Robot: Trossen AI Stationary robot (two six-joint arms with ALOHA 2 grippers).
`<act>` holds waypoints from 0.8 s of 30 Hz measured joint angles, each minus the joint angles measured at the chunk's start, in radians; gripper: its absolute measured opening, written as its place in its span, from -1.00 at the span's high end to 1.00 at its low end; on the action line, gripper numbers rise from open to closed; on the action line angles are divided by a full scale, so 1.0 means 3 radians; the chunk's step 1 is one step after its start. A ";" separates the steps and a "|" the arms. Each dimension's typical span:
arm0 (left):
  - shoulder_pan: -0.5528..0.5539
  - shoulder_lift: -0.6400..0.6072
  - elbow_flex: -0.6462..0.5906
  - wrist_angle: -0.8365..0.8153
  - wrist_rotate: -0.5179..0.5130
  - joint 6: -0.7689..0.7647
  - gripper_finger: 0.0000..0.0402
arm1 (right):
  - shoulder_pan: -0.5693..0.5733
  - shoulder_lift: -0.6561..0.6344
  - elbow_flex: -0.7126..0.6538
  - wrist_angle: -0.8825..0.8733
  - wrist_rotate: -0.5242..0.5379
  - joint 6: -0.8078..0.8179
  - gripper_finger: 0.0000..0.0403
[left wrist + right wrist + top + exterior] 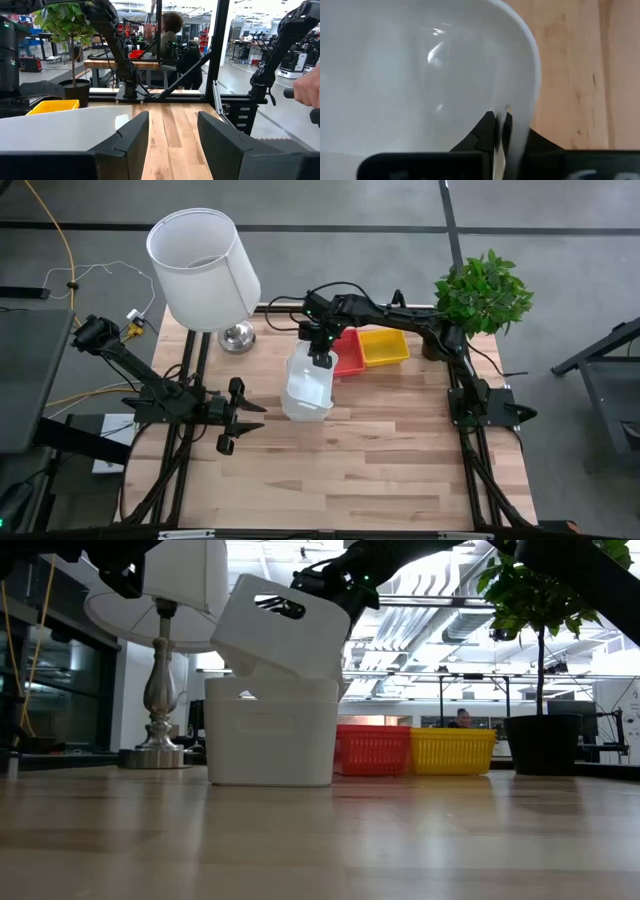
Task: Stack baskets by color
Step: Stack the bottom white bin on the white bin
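Over the lower white basket (270,735): tilted white basket (280,630) – partly nested
Right gripper (321,356): clamped on the tilted basket's wall
Left gripper (232,416): fingers apart – beside it
Red basket (347,352), yellow basket (384,346): behind it

Right gripper (322,360) reaches mid-table, fingers pinched; left gripper (243,415) waits (fingers apart) near its side.
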 joint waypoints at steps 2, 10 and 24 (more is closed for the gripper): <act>0.0000 0.0000 0.0000 0.0000 0.0000 0.0000 0.22 | 0.0000 0.0000 0.0000 0.0000 0.0043 0.0013 0.86; 0.0001 0.0000 0.0000 -0.0010 0.0000 0.0001 0.22 | 0.0028 -0.0015 0.0026 -0.0035 0.0330 0.0078 0.40; 0.0000 0.0000 0.0000 -0.0042 0.0000 0.0000 0.22 | 0.0134 -0.0032 0.0891 -0.0971 0.0346 0.0229 0.20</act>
